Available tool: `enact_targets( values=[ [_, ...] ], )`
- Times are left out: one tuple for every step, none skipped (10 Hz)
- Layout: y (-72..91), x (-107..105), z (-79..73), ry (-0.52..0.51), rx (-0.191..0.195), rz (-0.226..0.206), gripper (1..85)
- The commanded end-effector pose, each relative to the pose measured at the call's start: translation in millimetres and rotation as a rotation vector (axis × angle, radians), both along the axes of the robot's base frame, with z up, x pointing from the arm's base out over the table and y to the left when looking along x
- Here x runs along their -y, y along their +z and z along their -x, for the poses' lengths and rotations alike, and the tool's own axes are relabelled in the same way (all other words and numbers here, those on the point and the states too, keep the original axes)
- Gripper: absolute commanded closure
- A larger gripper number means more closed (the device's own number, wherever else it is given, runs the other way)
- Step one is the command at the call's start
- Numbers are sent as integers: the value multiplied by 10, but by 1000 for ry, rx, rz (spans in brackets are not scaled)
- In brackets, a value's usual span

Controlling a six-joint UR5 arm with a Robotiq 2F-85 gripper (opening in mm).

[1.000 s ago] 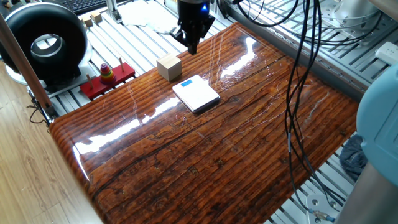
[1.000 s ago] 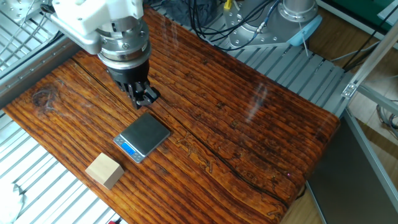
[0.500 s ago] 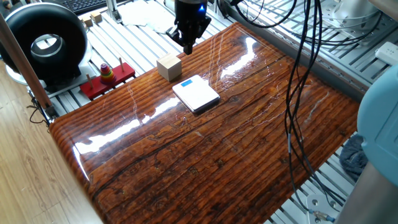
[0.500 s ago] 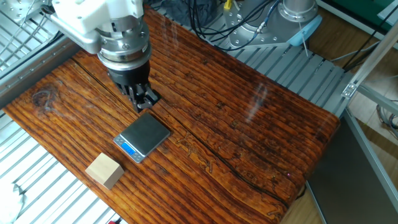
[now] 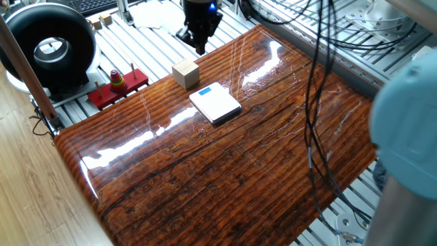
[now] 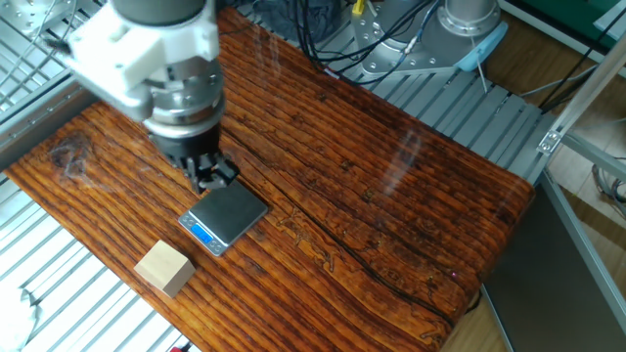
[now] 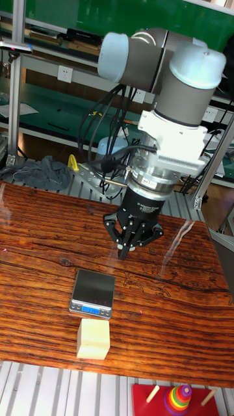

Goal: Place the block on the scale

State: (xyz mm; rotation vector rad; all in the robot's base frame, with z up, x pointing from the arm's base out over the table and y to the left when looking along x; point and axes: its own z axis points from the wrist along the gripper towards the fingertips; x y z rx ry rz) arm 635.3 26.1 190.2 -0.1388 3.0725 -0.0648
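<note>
Approach step: claw (image 7: 125, 249) hangs empty, fingers nearly together, above the table (image 5: 225, 171) beyond the scale (image 5: 215, 103); wooden block (image 5: 186, 73) sits just beside the scale, so next comes opening over it.

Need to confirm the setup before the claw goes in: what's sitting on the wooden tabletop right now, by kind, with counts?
Wooden block: 1
Scale: 1
Total on the tabletop: 2
The claw holds neither.
</note>
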Motion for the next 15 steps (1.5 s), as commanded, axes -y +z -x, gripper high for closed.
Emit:
enact_targets(
  values=[
    [113, 55, -241, 69, -29, -19, 830],
    [142, 97, -324, 79, -29, -36, 790],
    [161, 102, -333, 62, -42, -62, 747],
    [161, 133, -351, 50, -46, -65, 717],
    [120, 137, -375, 44, -49, -69, 690],
    [48, 97, -423, 44, -42, -84, 640],
    [-6, 82, -466, 49, -35, -90, 607],
    [-51, 63, -499, 49, -30, -96, 557],
    [-87, 71, -521, 44, -30, -88, 533],
    [-122, 118, -515, 28, -41, -66, 523],
    [-148, 176, -523, 20, -43, -45, 500],
    [-164, 188, -543, 3, -41, -46, 473],
    [-178, 149, -561, -11, -41, -70, 413],
    [-190, 104, -569, -29, -42, -92, 373],
    [-189, 57, -566, -47, -46, -108, 337]
  ],
)
